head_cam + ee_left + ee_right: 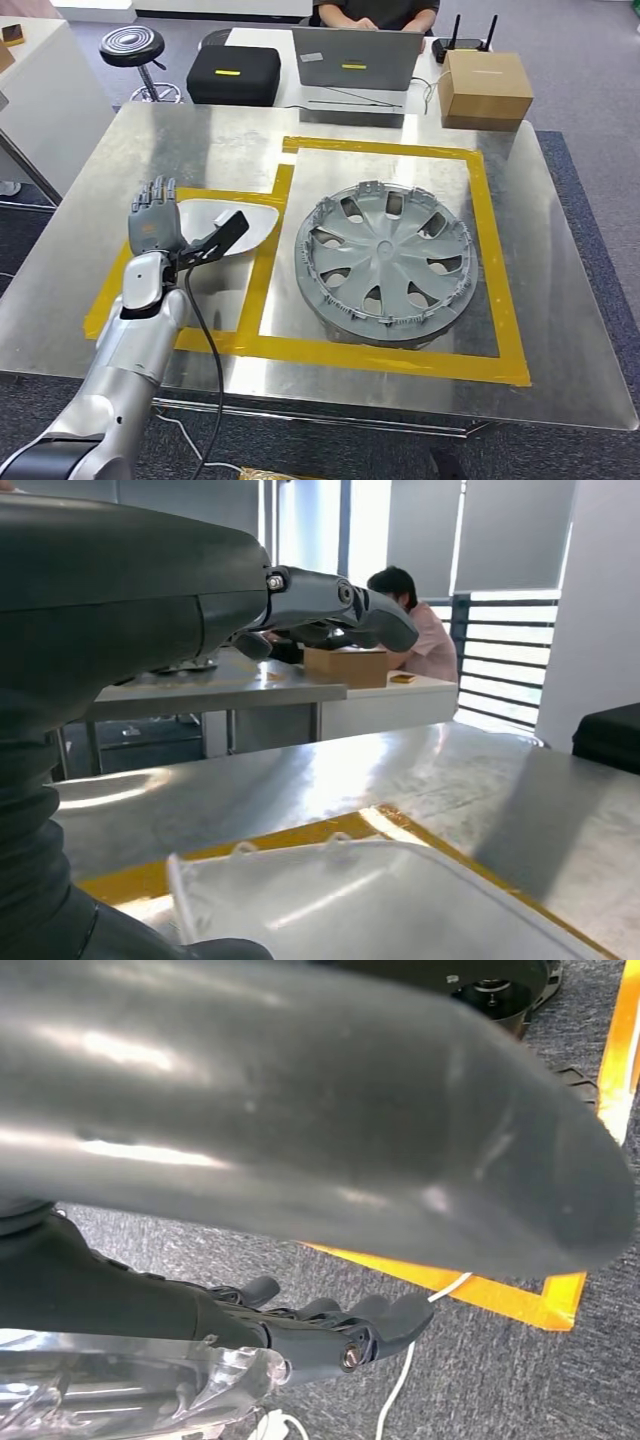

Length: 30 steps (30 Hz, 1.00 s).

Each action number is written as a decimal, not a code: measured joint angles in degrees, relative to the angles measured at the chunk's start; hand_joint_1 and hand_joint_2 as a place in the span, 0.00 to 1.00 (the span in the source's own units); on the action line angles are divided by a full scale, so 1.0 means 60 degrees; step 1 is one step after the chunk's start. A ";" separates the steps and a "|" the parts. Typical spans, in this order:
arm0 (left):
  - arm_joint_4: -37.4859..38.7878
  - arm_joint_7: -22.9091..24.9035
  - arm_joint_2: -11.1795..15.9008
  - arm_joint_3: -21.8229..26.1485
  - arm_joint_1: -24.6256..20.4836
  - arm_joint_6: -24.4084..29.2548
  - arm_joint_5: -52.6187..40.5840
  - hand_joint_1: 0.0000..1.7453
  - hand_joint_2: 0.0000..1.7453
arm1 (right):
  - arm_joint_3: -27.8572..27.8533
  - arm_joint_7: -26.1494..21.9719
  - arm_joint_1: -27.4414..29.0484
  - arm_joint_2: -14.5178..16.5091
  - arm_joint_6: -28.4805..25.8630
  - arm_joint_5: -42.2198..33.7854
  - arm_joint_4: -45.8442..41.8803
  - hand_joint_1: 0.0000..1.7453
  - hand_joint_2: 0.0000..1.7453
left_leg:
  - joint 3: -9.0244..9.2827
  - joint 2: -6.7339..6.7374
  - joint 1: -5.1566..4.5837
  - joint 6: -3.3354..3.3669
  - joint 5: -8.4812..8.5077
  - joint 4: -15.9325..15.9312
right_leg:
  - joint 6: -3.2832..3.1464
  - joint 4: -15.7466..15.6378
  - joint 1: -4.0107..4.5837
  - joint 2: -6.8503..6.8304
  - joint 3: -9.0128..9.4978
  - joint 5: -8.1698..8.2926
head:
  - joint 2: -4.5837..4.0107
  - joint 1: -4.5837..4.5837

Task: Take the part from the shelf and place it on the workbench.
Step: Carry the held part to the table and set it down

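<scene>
Looking down from the head view, the left hand (154, 222) hovers above the workbench (90, 260) with fingers extended and spread, holding the part by its edge. The part (253, 227), a pale flat shell, is over the small yellow-taped square (260, 275) at about 2 o'clock from that hand, just beside it. At 3 o'clock sits a grey wheel cover (386, 260) within the larger taped frame. Beyond the bench edge at 12 o'clock stand a laptop (355, 57), a black case (233, 74), a cardboard box (484, 86), and a seated person (377, 14).

From the left wrist view, the left hand's fingers (355, 605) stretch straight above the part (362, 905), the thumb touching its edge.

From the right wrist view, the right hand (324, 1325) hangs over carpet (490, 1380) and a white cable (407, 1355); fingers lie loosely extended, empty.
</scene>
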 joint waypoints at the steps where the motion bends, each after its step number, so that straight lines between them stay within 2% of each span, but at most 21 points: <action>1: 0.0056 0.0002 0.0013 0.0032 0.0002 0.0016 -0.0007 0.00 1.00 | 0.0000 0.0000 0.0001 0.0000 0.0000 -0.0002 0.0000 0.00 0.00 | 0.0000 0.0000 0.0000 0.0000 0.0000 0.0000 | 0.0000 0.0000 0.0000 0.0000 0.0000 0.0000 | 0.0000 0.0001; 9: 0.0263 -0.0039 0.0021 0.0281 0.0006 0.0139 -0.0040 0.00 1.00 | 0.0000 -0.0005 0.0007 0.0000 -0.0001 -0.0128 0.0000 0.00 0.00 | 0.0001 0.0000 0.0000 0.0000 0.0000 0.0000 | 0.0000 -0.0001 0.0000 0.0001 0.0001 0.0000 | 0.0000 0.0002; 13: 0.0070 -0.0500 0.0009 0.0644 0.0145 0.0165 0.0353 0.00 0.00 | -0.0001 -0.0030 0.0034 0.0000 -0.0010 -0.0206 0.0000 0.00 0.00 | 0.0001 0.0000 0.0000 0.0000 0.0000 0.0000 | 0.0000 -0.0001 0.0000 0.0002 0.0000 0.0000 | 0.0000 0.0001; 20: -0.1603 -0.2047 -0.0048 0.1307 0.1141 -0.0248 0.2269 0.00 0.00 | -0.0010 -0.0150 0.0155 0.0000 -0.0075 -0.0343 0.0000 0.00 0.00 | -0.0001 0.0001 0.0000 0.0000 -0.0001 0.0000 | -0.0001 -0.0001 0.0000 0.0004 -0.0002 -0.0002 | 0.0000 0.0000; 30: -0.4290 -0.3334 -0.0049 0.1360 0.2718 -0.0550 0.4174 0.00 0.00 | -0.0015 -0.0256 0.0249 -0.0004 -0.0131 -0.0469 0.0000 0.00 0.00 | -0.0001 0.0000 -0.0008 0.0011 -0.0009 0.0002 | 0.0002 -0.0015 -0.0009 0.0000 0.0008 -0.0001 | 0.0000 0.0000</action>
